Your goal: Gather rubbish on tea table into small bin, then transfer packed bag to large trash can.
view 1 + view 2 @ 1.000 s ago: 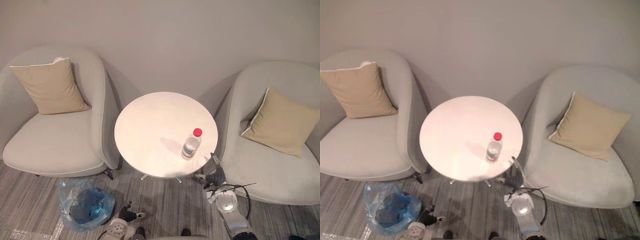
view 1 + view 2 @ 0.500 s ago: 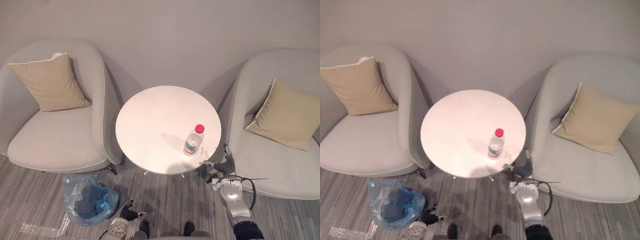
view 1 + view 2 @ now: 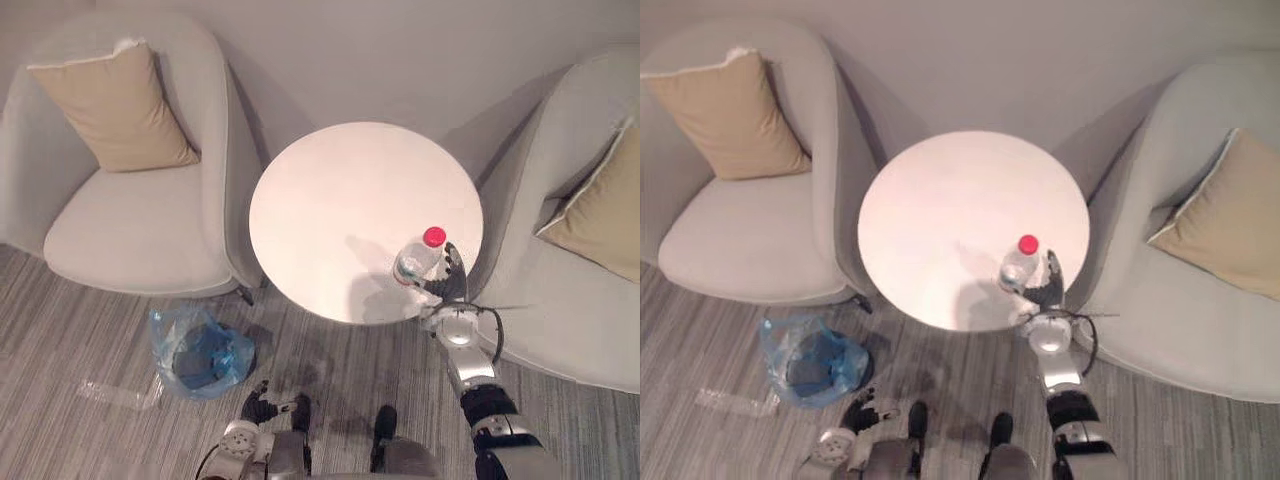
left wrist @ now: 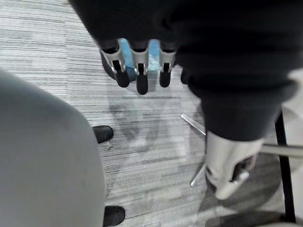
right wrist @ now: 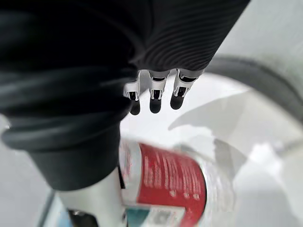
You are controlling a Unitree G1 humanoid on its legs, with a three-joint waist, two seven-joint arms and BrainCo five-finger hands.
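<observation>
— right hand, where was it?
— up at the near right edge of the round white table, fingers straight, nothing gripped. the clear bottle with the red cap stood upright just beside its palm (touching or not, i couldn't tell).
— and the left hand?
— low over the striped floor, fingers relaxed, empty. the small bin with its blue bag sat on the floor by the left armchair, well apart from the bottle.
</observation>
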